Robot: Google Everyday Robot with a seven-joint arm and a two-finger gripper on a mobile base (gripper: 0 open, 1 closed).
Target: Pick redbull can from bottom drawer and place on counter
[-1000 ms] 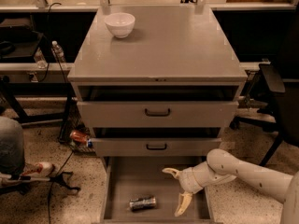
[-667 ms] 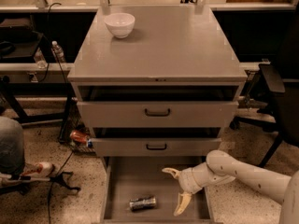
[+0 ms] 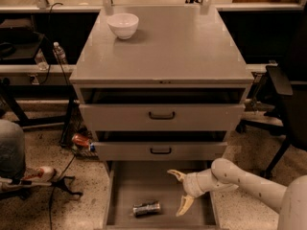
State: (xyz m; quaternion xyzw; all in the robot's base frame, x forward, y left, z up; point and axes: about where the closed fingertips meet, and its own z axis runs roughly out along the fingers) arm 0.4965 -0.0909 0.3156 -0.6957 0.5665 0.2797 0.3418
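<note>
Gripper [image 3: 179, 190] hangs wide open over the bottom drawer [image 3: 144, 183], holding nothing. The redbull can [image 3: 146, 208] lies on its side on the drawer floor, just left of the near finger, not touching.

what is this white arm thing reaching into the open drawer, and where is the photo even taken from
There is one picture, from a camera looking down at a grey drawer cabinet from the front; where the camera is mounted doesn't show. The white jointed thing coming in from the lower right is a robot arm. At its tip is the claw, with two beige fingers it pinches with. The claw is open and holds nothing. It hangs over the pulled-out bottom drawer, just right of a small redbull can that lies on its side on the drawer floor, and it isn't touching the can. The flat top is the counter, where a white bowl sits near the back left corner.
</note>
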